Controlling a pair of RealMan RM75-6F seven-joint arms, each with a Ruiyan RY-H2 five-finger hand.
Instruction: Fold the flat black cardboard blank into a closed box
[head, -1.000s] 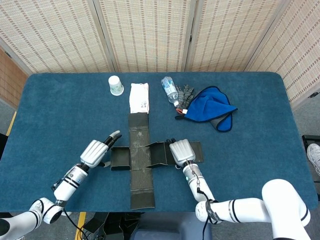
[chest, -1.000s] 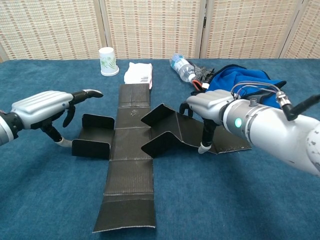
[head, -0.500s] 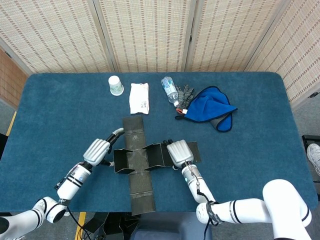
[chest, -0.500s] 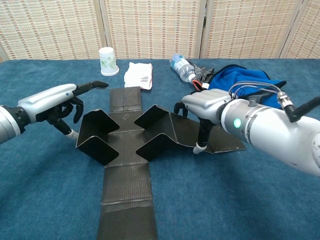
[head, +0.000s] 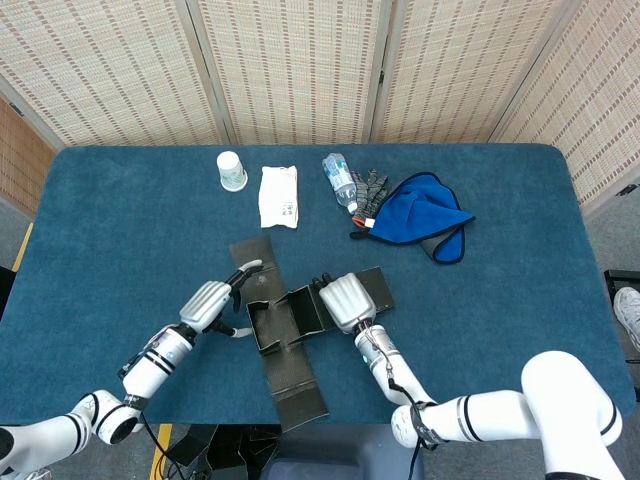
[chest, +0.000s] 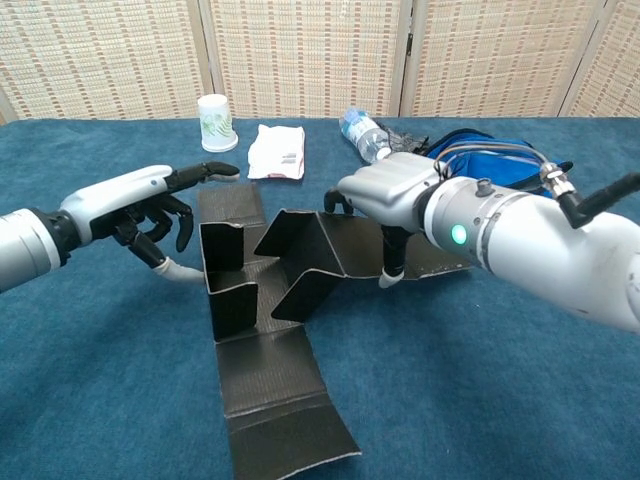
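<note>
Head view: black cardboard blank (head: 280, 340) lies lower centre of my blue worktop (head: 100, 220), side flaps raised.
My left hand (head: 215, 305) sits at its left edge, fingers spread, holding nothing; my right hand (head: 342, 299) grips the right panel, fingers hidden.

Chest view: blank mid-frame, slightly skewed.
Left hand, fingers apart, one outstretched over the far end panel; right hand grips the right panel by its edges. Cup (chest: 214, 122), bottle (chest: 362, 133), blue cloth (chest: 480, 145) along the top.
</note>
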